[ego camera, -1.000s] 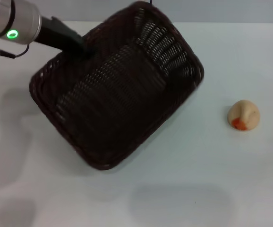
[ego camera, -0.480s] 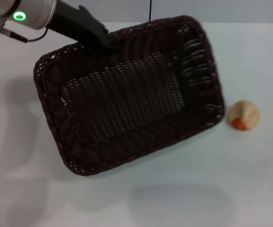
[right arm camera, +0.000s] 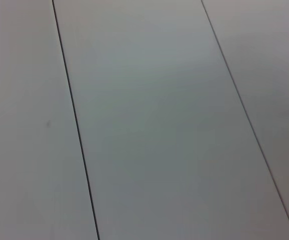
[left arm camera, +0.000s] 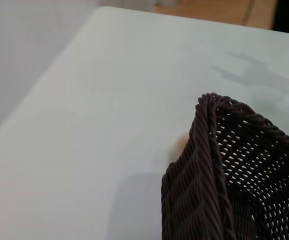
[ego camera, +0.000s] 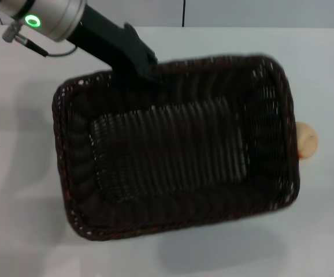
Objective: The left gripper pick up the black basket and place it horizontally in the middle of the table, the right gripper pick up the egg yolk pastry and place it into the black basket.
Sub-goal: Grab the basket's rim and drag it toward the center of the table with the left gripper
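Observation:
The black basket (ego camera: pixel 173 150) hangs above the white table (ego camera: pixel 329 69), nearly level with its long side across the view. My left gripper (ego camera: pixel 143 64) is shut on the basket's far rim, its silver arm end with a green light at the upper left. The egg yolk pastry (ego camera: pixel 307 140) lies on the table at the right, about half hidden behind the basket's right edge. In the left wrist view a corner of the basket (left arm camera: pixel 219 170) shows, with a sliver of the pastry (left arm camera: pixel 182 145) beside it. My right gripper is out of view; its wrist view shows only grey panels.
The basket's shadow (ego camera: pixel 213 251) falls on the table below it. The table's far edge runs along the top of the head view.
My left gripper has carried the basket right and toward me, turning it from diagonal to nearly horizontal. The basket now covers about half of the pastry.

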You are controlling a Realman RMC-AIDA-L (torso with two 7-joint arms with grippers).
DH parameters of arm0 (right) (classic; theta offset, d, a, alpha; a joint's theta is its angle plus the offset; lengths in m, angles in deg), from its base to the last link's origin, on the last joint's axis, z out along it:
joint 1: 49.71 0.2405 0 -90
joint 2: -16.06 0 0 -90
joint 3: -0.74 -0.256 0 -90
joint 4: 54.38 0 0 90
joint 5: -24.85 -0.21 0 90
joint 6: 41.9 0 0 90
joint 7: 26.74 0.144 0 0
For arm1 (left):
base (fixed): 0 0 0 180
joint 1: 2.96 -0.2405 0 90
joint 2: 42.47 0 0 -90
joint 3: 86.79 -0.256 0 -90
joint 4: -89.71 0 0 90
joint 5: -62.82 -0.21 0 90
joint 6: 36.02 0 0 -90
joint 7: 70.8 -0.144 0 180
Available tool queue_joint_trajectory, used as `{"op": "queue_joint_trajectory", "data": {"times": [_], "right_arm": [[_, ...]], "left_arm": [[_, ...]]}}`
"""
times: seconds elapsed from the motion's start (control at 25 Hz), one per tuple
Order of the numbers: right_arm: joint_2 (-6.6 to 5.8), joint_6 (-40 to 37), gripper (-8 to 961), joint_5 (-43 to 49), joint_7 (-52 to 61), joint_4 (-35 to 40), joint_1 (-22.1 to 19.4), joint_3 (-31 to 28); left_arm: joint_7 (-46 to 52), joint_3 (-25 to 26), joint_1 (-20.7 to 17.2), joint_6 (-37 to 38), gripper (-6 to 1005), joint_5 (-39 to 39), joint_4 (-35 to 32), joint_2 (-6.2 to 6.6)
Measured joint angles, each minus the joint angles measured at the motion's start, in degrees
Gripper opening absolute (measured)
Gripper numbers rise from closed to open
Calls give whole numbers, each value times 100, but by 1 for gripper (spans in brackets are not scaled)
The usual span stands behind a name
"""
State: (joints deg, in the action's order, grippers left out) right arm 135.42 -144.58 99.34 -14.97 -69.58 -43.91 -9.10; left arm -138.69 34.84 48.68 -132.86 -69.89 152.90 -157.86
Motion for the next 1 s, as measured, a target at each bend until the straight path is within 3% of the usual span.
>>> {"op": "queue_joint_trajectory", "data": {"times": [0.2, 0.36, 0.64, 1.0], "right_arm": [[0, 0, 818, 4, -2, -1, -4, 8], [0, 0, 817, 5, -4, -1, 0, 30], [0, 4, 817, 5, -7, 4, 15, 71], [0, 30, 817, 5, -8, 8, 0, 70]], "left_arm": [[-189, 6, 184, -47, 202, -7, -426, 21], [-340, -49, 226, 138, 202, -48, -564, -72], [-473, -65, 279, 334, 202, -37, -751, -127], [-666, 96, 283, 449, 538, 1, -698, -165]]}}
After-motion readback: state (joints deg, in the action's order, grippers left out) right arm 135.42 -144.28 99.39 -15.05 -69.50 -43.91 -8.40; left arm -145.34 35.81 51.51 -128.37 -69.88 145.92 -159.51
